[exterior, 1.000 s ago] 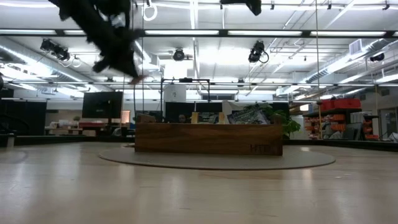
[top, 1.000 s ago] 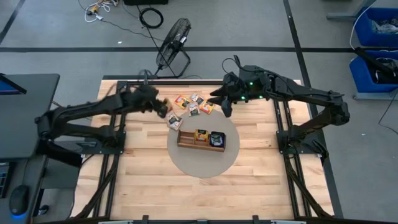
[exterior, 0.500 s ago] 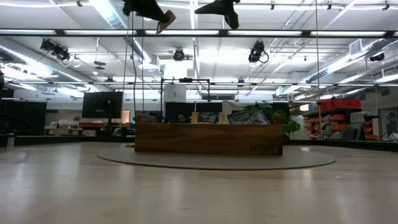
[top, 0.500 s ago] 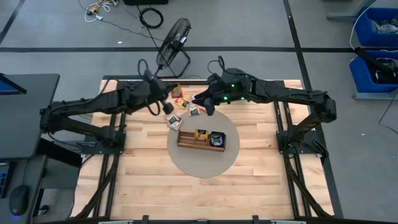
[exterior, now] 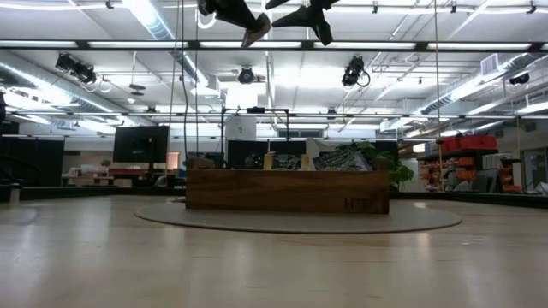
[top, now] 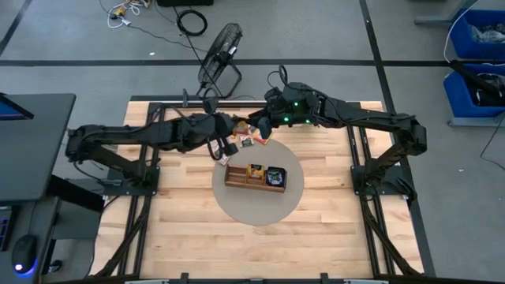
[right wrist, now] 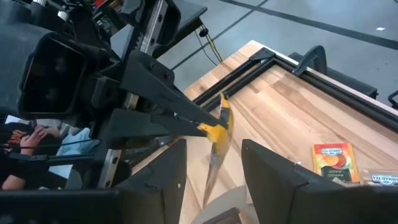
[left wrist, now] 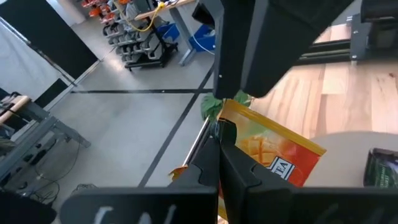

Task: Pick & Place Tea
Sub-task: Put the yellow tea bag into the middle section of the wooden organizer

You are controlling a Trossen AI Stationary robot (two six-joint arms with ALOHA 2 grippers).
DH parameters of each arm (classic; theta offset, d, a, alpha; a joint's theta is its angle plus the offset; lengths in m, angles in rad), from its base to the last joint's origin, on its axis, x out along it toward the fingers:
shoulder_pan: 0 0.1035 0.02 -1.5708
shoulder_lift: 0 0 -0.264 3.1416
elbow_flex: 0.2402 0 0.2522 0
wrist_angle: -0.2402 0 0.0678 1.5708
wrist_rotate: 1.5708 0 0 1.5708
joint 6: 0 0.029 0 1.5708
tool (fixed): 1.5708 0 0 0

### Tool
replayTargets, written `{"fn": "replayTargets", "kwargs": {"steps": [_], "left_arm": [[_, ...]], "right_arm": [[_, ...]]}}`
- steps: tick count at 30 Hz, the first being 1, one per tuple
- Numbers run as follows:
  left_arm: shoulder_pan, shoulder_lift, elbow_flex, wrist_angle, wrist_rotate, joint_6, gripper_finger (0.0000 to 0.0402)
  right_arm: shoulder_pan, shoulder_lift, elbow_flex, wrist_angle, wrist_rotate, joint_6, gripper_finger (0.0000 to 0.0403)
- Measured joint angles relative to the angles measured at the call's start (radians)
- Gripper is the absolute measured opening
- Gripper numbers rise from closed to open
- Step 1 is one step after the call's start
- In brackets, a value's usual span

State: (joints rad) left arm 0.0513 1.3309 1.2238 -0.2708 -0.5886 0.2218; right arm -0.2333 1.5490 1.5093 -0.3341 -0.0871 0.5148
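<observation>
High above the table's far middle, my left gripper (top: 230, 134) is shut on an orange tea packet (left wrist: 273, 149). My right gripper (top: 259, 130) faces it from the right, open. Its two fingers (right wrist: 168, 180) stand on either side of the packet (right wrist: 217, 127), which shows edge-on there; I see no touch. In the low view both grippers (exterior: 231, 13) (exterior: 304, 15) are at the top edge. A few loose tea packets (top: 246, 140) lie flat on the wood behind the brown wooden tray (top: 255, 175), which holds more packets. My left gripper pinches the orange packet by one edge (left wrist: 225, 127) between its two fingers. The fingers come nearly level from the table's left side. The packet is lifted clear of the table and hangs tilted below and beyond the fingertips (right wrist: 205, 124).
The tray stands on a round grey mat (top: 258, 207) at the table's middle. Another orange packet (right wrist: 333, 158) lies on the wood past my right gripper. Black frame rails (top: 359, 150) run along the table's sides, and a fan (top: 219, 49) stands on the floor beyond the far edge.
My left gripper has risen and gone toward the table's middle with the orange packet, rolling as it went; the packet is now high and clear. My right gripper has come toward the table's left and a little down, so its fingers now flank the packet.
</observation>
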Motion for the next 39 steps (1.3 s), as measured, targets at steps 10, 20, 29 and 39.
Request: {"fn": "replayTargets", "kwargs": {"steps": [10, 20, 29, 39], "left_arm": [[0.000, 0.011, 0.025, 0.057, -0.021, 0.021, 0.0003], [-0.017, 0.011, 0.023, 0.080, -0.021, 0.026, 0.0003], [-0.016, 0.011, 0.023, 0.081, -0.025, 0.026, 0.0003], [-0.016, -0.012, 0.021, 0.103, -0.021, 0.026, 0.0084]], "right_arm": [[0.001, 0.000, 0.000, -0.011, 0.000, 0.001, 0.0162], [0.006, 0.000, 0.000, -0.012, -0.045, -0.054, 0.0077], [0.016, -0.001, 0.000, -0.012, 0.030, -0.107, 0.0004], [0.015, -0.001, 0.000, -0.070, 0.088, -0.154, 0.0001]]}}
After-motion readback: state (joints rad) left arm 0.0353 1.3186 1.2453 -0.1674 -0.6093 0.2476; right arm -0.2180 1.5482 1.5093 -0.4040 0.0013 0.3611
